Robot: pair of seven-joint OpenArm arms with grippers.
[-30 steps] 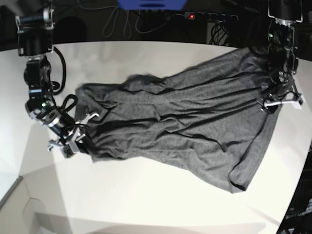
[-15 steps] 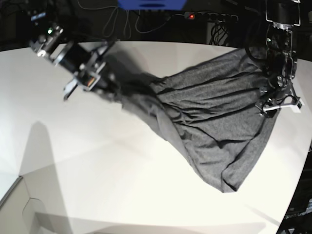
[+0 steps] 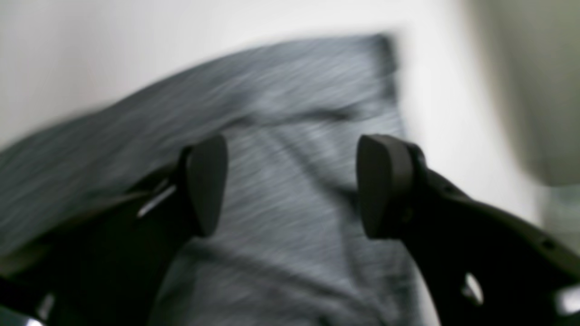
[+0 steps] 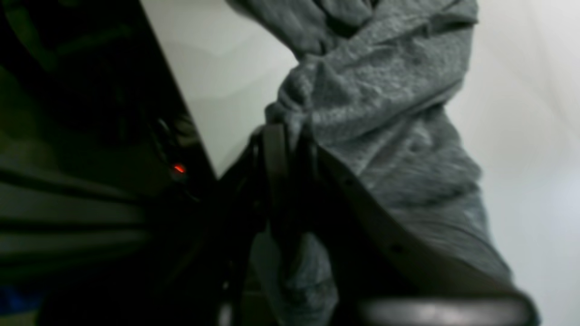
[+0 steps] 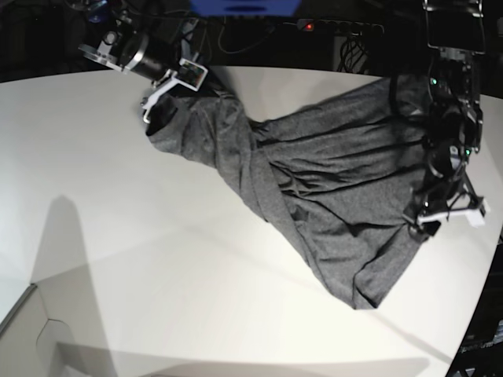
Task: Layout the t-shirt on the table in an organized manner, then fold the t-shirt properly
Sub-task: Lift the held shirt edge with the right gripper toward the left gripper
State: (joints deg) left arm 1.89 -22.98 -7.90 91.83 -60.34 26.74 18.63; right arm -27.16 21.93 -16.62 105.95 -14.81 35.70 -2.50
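The dark grey t-shirt (image 5: 314,188) lies bunched in a diagonal band across the white table (image 5: 118,259). Its far-left end is lifted by my right gripper (image 5: 167,93), which is shut on it. The right wrist view shows the cloth (image 4: 385,90) pinched in that gripper (image 4: 285,149) and hanging over the table (image 4: 521,136). At the shirt's right edge, my left gripper (image 5: 446,214) is open. In the left wrist view its fingers (image 3: 206,181) stand wide apart over blurred cloth (image 3: 290,90), holding nothing.
A power strip with a red light (image 5: 310,26), cables and a blue object (image 5: 244,6) sit beyond the table's far edge. The table's curved edge runs down the right side (image 5: 483,298). A ledge shows at the lower left corner (image 5: 31,302).
My right gripper has swung from the near left to the far back, dragging the shirt's left end with it and bunching the cloth. My left gripper has moved nearer along the right edge.
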